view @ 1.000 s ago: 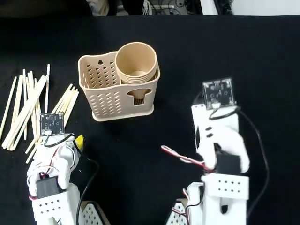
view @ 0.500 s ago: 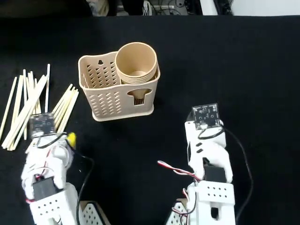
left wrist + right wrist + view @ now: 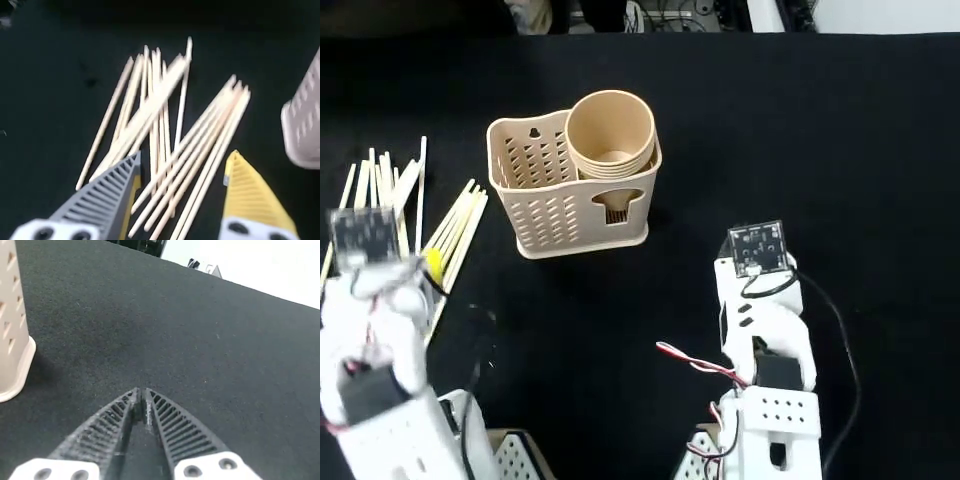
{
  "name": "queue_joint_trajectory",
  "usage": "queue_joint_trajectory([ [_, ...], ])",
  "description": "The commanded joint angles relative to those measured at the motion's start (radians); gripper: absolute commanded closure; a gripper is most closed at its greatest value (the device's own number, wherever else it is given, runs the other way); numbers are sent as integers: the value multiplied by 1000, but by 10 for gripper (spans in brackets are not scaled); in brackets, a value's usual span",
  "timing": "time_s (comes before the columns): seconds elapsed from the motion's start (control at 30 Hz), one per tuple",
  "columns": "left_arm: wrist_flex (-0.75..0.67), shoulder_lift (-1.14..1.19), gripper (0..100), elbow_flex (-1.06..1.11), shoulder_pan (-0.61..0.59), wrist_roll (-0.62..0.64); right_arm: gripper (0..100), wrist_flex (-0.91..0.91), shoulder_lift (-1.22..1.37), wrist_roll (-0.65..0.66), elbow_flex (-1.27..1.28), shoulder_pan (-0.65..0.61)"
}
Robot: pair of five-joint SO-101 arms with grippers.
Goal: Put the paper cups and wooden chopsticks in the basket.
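A beige perforated plastic basket [image 3: 560,205] stands upright on the black felt-like worktop [image 3: 840,130]. A nested stack of tan paper cups [image 3: 610,128] sits in one of its two compartments, the one on the side away from the chopsticks. The pale wooden chopsticks [image 3: 460,222] lie loose on the worktop beside the basket, near it but not touching, fanned out in a scatter with some crossing over others. The left arm's pincer [image 3: 185,156] hangs well above that scatter with its jaws spread wide. Its grey finger and yellow finger stand either side of a bundle of sticks without closing on them, and the tips are clear of the worktop. From that wrist, a rounded corner of the basket shows off to one side. The right arm's pincer [image 3: 141,391] hangs low over bare black worktop on the basket's other side, apart from it, its two grey jaws pressed together and holding nothing.
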Motion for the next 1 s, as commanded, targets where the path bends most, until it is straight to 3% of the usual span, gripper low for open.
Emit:
queue_joint_trajectory([
  [0.0, -25, 397, 732, -229, -38, -107, 985, 2, -10, 9, -1, -12],
  [0.23, -25, 918, 732, -598, -113, -227, 985, 2, -10, 9, -1, -12],
  [0.53, -20, 1462, 734, -978, -70, -230, 985, 2, -10, 9, -1, -12],
  [0.77, -15, 1743, 742, -1159, -36, -229, 985, 2, -10, 9, -1, -12],
  [0.97, -25, 1777, 926, -1193, -30, -232, 985, 2, -10, 9, -1, -12],
])
